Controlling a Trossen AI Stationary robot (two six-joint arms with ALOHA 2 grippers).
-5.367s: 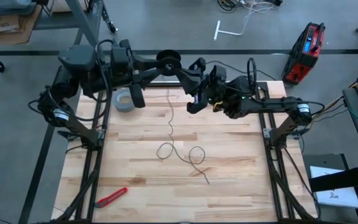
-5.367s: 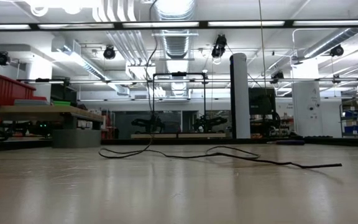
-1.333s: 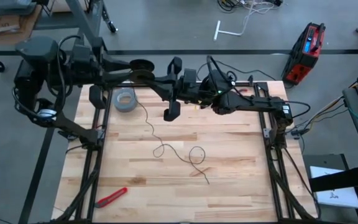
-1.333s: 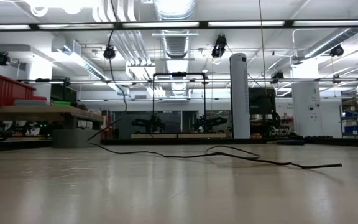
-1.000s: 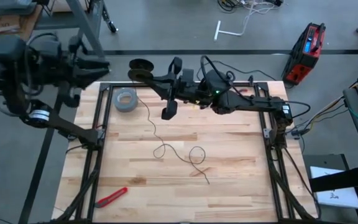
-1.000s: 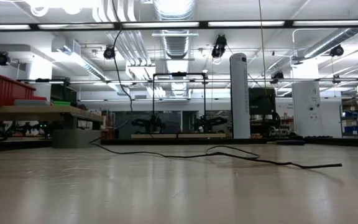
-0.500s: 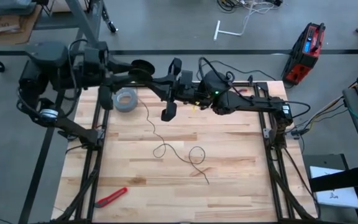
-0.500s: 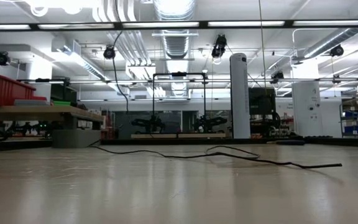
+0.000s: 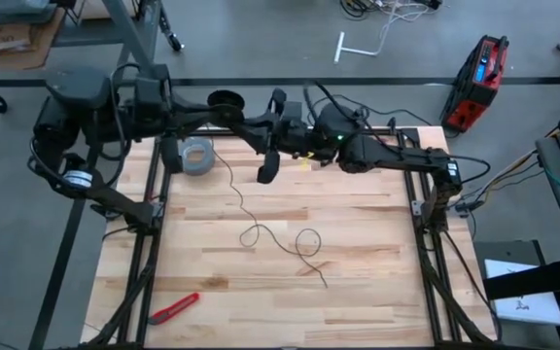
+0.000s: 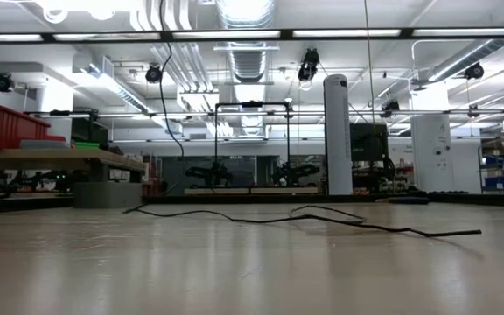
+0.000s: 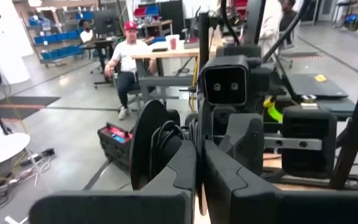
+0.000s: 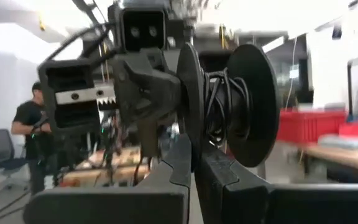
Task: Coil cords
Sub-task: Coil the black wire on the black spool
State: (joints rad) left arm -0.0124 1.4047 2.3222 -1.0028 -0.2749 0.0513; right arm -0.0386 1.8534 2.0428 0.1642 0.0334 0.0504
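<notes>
The left claw (image 11: 196,148) is back at the reel (image 9: 225,99), after standing swung out well beyond the counter (image 9: 367,292) edge a second ago with the right claw (image 12: 191,142) alone carrying the spool. Its fingers are narrow, almost together, right against one flange of the reel; whether they actually pinch that flange cannot be told. The right claw faces it from the other side and is clamped on the same flange of the reel, holding it in the air over the far counter edge. The cord (image 10: 392,229) hangs from the reel just below the two claws. It runs away from them across the boards and ends in the same loose loops well apart from both claws. Those loops have hardly shrunk, so the swing probably laid on one turn and most of the coiling is left. By count there is one cord, one reel with a few turns on it, one grey tape roll (image 9: 195,156) lying under the left claw, one red cutter (image 9: 173,307) far from both, and two arms.
</notes>
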